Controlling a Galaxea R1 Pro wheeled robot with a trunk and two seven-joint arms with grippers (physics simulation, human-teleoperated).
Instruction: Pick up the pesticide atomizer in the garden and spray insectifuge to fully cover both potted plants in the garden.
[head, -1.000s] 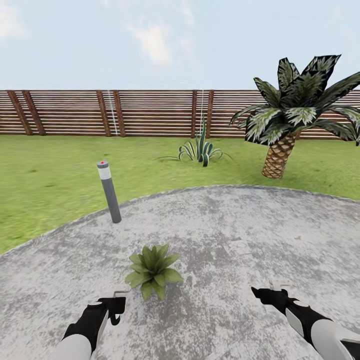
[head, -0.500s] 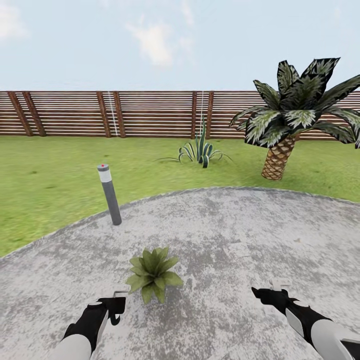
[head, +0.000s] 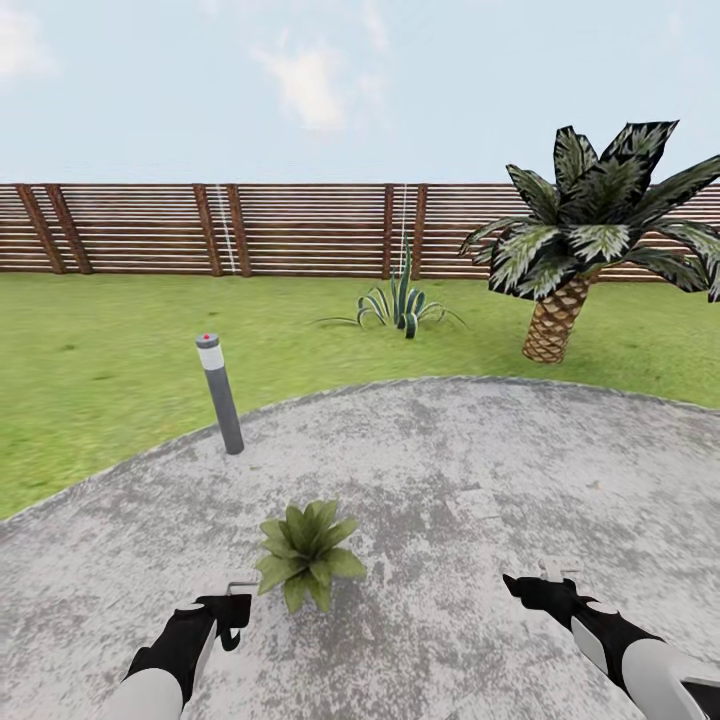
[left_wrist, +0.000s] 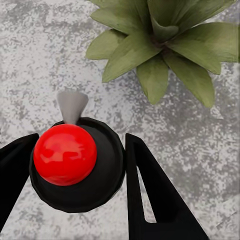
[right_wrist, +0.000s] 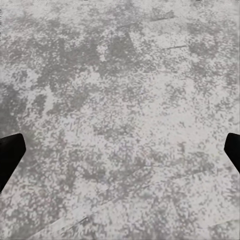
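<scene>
- Ground: round grey paved patio (head: 480, 480), mottled light and dark, under both arms; its curved edge meets the green lawn (head: 100, 350) beyond.
- Boundary: brown wooden slat fence (head: 300, 228) runs across the far side of the lawn, pale sky with thin cloud above.
- Left claw (head: 232, 607): fingers clamped on the pesticide atomizer (left_wrist: 75, 162). In the left wrist view, it sits between the two dark fingers (left_wrist: 145, 185), seen from its top: dark round body, red dome, grey nozzle pointing away from the wrist.
- Potted plant (head: 306, 553): low rosette of broad green leaves standing on the patio just ahead of the left claw and slightly to its right, close but apart. The atomizer's grey nozzle points towards its leaves (left_wrist: 165, 45). Pot hidden under foliage; cannot tell its state.
- Right claw (head: 535, 582): fingers spread wide apart, holding nothing; in the right wrist view, bare paving (right_wrist: 120, 120) lies between the two tips.
- Grey bollard lamp (head: 219, 394) with red dot on top: at the patio edge, well ahead of the left claw.
- Spiky long-leaved plant (head: 400, 300): on the lawn, far ahead, near the fence.
- Palm (head: 580, 240) with scaly brown trunk: on the lawn, far ahead of the right claw.
</scene>
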